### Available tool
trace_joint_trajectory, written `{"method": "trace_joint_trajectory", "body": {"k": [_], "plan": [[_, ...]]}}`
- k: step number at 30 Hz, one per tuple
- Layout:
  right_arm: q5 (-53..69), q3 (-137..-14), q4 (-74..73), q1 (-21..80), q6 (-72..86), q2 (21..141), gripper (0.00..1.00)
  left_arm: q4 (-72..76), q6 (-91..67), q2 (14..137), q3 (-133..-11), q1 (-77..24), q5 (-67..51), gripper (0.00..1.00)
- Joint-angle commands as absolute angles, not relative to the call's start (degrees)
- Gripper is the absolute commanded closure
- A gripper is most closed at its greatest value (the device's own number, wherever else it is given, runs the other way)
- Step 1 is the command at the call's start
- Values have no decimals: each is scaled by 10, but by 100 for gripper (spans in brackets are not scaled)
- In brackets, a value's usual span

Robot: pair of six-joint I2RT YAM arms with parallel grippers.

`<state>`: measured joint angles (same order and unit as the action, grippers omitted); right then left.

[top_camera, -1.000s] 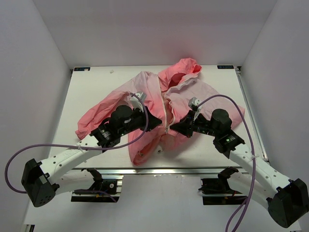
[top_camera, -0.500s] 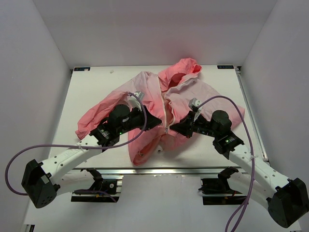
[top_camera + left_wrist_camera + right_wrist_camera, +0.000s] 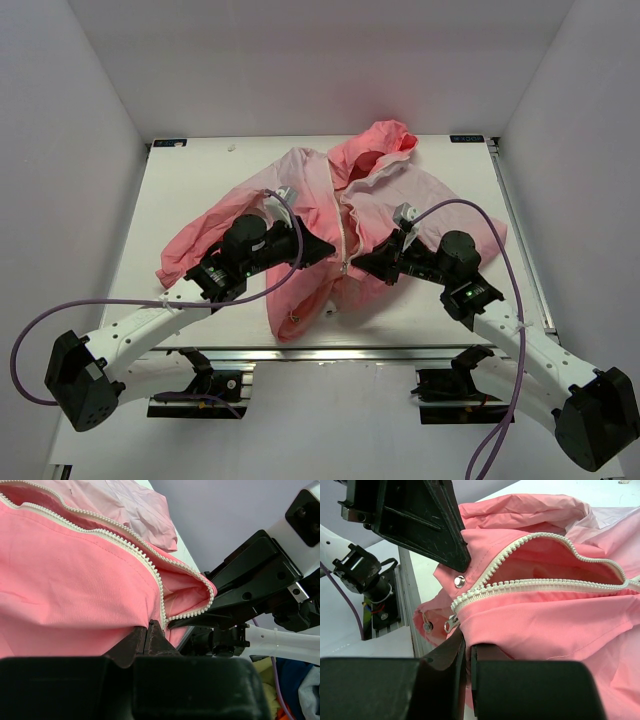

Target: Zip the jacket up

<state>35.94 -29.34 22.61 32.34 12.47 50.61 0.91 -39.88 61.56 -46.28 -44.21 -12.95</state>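
Jacket: on table, zipper open.
Left gripper: clamped on jacket near zipper.
Right gripper: clamped on jacket.

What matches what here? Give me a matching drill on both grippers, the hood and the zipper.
1 left gripper
2 right gripper
3 hood
4 zipper

A white, teeth apart
B shut on jacket, right of zipper
C coral, at the far end
D shut on jacket, left of zipper

Pairs: 1-D, 2-B, 3-C, 4-A
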Motion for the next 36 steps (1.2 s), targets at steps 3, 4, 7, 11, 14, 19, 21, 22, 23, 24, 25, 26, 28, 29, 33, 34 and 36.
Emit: {"method": "trace_joint_trajectory", "body": {"k": [3, 4, 7, 11, 14, 19, 21, 22, 23, 24, 25, 26, 28, 29, 33, 34, 36], "plan": [[364, -299, 281, 325, 121, 494, 100, 24, -402, 610, -460, -436, -144, 100], [366, -299, 275, 325, 120, 494, 100, 25, -402, 609, -461, -435, -147, 100], [363, -301, 270, 325, 117, 495, 100, 28, -401, 607, -461, -434, -147, 100], [368, -303, 266, 325, 115, 492, 100, 27, -399, 608, -466, -432, -147, 100], [366, -303, 267, 325, 114, 490, 100, 28, -399, 610, -468, -432, -153, 100], [362, -306, 265, 325, 114, 488, 100, 32, -400, 613, -468, -431, -160, 100], [365, -307, 266, 326, 114, 487, 100, 29, -400, 613, -470, -431, -159, 100], [365, -307, 266, 325, 114, 487, 100, 27, -400, 613, -471, -431, -159, 100], [366, -307, 266, 325, 114, 486, 100, 26, -400, 615, -471, -431, -157, 100], [366, -308, 265, 325, 113, 485, 100, 25, -401, 614, -471, -430, -156, 100], [364, -308, 264, 325, 113, 484, 100, 27, -400, 614, -470, -430, -157, 100], [364, -307, 261, 325, 112, 483, 100, 30, -400, 613, -468, -431, -162, 100], [366, -308, 258, 325, 110, 482, 100, 38, -399, 611, -466, -430, -163, 100], [368, -308, 257, 325, 108, 481, 100, 38, -399, 611, -465, -431, -165, 100], [354, -309, 252, 325, 106, 482, 100, 45, -398, 610, -465, -431, -174, 100], [353, -309, 256, 325, 106, 482, 100, 45, -398, 612, -465, -431, -174, 100], [356, -308, 265, 325, 109, 482, 100, 44, -398, 613, -465, -431, -177, 100]]}}
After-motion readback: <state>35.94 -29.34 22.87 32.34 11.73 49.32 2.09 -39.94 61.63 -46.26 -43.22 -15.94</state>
